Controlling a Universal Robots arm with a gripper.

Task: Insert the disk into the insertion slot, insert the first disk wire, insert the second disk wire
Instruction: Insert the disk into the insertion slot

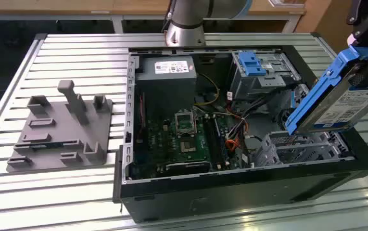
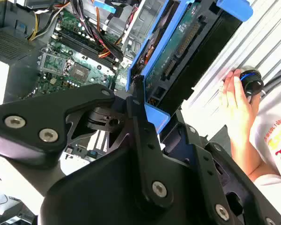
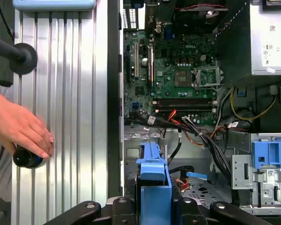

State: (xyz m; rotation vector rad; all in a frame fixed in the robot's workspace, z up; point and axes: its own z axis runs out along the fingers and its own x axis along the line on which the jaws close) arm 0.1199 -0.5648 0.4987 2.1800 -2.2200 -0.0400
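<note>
Fingers (image 2: 139, 105) clamping tilted disk (image 1: 345, 103), above insertion slot (image 1: 299, 148)

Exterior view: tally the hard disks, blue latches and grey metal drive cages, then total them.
Hard disks: 1, the disk
Blue latches: 1, the latch
Grey metal drive cages: 2, the insertion slot and the taller bay
Total: 4

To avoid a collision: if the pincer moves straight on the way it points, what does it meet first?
Probably the insertion slot: the tilted disk in the pincer has its lower end just over that cage, though depth is unclear.
</note>
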